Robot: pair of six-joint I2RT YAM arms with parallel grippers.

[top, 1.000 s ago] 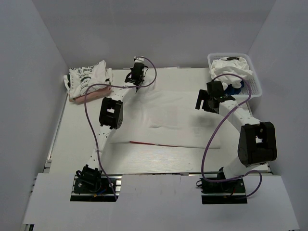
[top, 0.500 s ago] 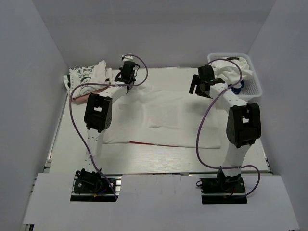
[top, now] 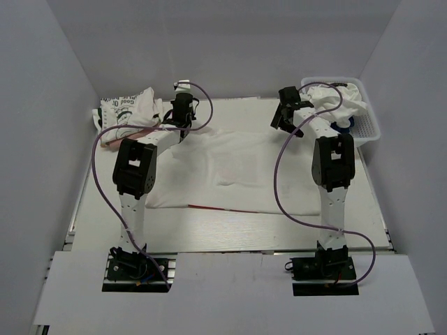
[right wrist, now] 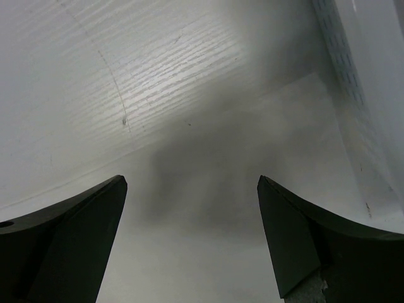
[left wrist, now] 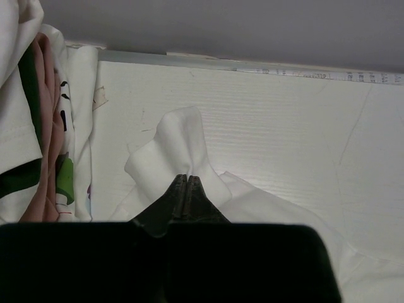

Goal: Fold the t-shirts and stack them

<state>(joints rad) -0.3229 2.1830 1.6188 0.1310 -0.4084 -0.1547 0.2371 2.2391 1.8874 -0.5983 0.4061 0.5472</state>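
- A pile of folded t-shirts (top: pixel 129 113) sits at the far left corner of the counter (top: pixel 209 234). The top one is white with dark lettering, and a pinkish one shows beneath it.
- Just right of that pile, the left jaws are pinched tight on the far left corner of the spread white t-shirt (left wrist: pixel 183 148). The wrist view shows a small flap of cloth standing up beyond the tips.
- That white t-shirt (top: pixel 244 164) lies flat across the middle of the counter, with a thin red line (top: pixel 209 207) showing along its near edge.
- The right jaws stand wide apart with nothing between them. They hang low over the far right of the counter, near the spread t-shirt's far right edge and just beside the basket.
- A white lattice basket (top: pixel 371 131) stands at the far right corner. It holds crumpled white t-shirts (top: pixel 339 98) with a bit of blue cloth (top: pixel 342 128) below them.
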